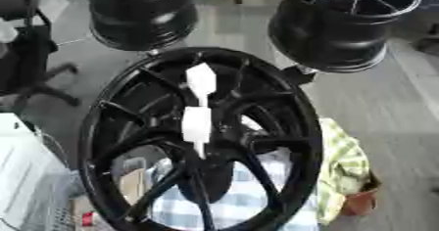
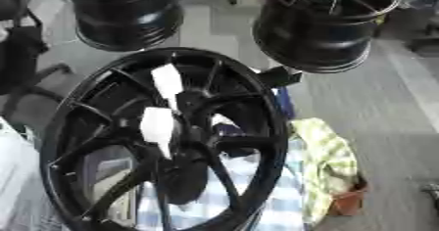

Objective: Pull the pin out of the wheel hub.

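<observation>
Grey floor fills the background, with two more black wheels standing on it at eleven o'clock (image 1: pixel 141 12) and one o'clock (image 1: pixel 347 22), and a black office chair (image 1: pixel 26 63) at nine o'clock. A large black wheel hub (image 1: pixel 202 139) stands tilted at the centre, its spokes fanning out from the middle. Two white pieces, which look like paper labels, sit one above the other on the spokes: the upper (image 1: pixel 201 80) toward twelve o'clock, the lower (image 1: pixel 196 125) at the hub's centre. Behind the rim, a blue checked cloth (image 1: pixel 231 200) and a yellow-green checked cloth (image 1: pixel 343 169) lie at five o'clock. Neither robot hand shows in either view, so I cannot tell how they are held.
</observation>
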You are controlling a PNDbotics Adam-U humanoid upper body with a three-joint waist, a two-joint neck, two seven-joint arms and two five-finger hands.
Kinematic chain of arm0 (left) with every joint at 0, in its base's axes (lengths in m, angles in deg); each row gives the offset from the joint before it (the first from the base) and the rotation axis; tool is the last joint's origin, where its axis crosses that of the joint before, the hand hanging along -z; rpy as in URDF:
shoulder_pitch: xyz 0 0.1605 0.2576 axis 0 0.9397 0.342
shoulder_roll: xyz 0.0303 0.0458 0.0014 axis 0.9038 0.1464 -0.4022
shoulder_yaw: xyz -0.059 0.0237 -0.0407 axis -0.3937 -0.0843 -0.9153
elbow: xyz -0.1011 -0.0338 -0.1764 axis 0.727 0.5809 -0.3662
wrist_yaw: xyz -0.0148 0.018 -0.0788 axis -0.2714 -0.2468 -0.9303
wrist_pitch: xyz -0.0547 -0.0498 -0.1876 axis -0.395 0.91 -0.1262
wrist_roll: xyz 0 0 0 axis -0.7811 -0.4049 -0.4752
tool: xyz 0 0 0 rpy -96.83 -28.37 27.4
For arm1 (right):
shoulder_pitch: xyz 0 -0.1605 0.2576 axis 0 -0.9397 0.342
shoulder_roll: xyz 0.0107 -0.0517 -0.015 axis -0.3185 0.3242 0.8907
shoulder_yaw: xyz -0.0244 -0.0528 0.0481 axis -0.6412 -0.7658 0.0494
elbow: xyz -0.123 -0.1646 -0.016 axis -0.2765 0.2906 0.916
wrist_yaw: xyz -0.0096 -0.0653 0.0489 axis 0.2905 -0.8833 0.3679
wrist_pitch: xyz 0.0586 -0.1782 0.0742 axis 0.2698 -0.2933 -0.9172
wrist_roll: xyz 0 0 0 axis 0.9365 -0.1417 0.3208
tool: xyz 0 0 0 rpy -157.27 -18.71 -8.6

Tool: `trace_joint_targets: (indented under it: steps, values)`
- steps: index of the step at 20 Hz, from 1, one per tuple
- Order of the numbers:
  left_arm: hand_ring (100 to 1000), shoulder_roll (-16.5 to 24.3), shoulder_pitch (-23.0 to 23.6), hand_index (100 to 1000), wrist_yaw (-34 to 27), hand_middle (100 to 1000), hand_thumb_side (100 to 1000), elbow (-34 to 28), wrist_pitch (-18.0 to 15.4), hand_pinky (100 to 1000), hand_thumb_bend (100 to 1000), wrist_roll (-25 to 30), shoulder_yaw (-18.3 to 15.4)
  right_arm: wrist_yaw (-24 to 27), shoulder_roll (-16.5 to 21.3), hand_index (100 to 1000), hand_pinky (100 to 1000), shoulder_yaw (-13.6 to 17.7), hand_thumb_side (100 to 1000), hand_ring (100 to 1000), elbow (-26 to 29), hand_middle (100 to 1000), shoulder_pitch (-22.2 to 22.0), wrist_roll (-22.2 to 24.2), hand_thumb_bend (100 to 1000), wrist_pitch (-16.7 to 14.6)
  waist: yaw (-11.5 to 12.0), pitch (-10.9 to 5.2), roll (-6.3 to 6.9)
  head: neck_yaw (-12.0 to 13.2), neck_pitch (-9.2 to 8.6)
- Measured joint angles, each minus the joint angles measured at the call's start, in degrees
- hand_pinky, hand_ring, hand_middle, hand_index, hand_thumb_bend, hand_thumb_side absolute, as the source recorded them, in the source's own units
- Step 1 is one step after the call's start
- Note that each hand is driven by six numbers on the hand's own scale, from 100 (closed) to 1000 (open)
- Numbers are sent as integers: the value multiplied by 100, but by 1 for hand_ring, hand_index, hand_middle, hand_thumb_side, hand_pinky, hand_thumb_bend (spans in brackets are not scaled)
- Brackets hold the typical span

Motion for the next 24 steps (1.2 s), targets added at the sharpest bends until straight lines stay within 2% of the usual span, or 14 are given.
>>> trace_joint_targets:
  steps: [6, 14, 20, 24]
  values:
    - [736, -1, -367, 818, 28, 648, 417, -1, 303, 786, 304, 184, 411, 2, 0, 723, 770, -29, 329, 605, 0, 589, 0, 16, 308, 17, -3, -3, -1, 27, 0]
    - [744, -257, -1108, 842, 338, 655, 436, -1, 915, 790, 333, 579, 1335, 39, 0, 723, 770, -69, 332, 603, -1, 588, 0, 26, 305, 25, -19, -4, 40, 54, -2]
    - [738, -554, -1437, 844, 514, 650, 452, -1, 1604, 782, 328, 488, 1940, 54, 0, 722, 770, -72, 336, 603, -2, 587, 0, 33, 301, 18, -31, -4, 52, 65, -10]
    - [747, -622, -1481, 859, 569, 674, 463, -1, 1830, 783, 335, 395, 2216, 79, 0, 722, 770, -75, 339, 602, -5, 587, -2, 34, 298, 17, -33, 1, 64, 62, -13]
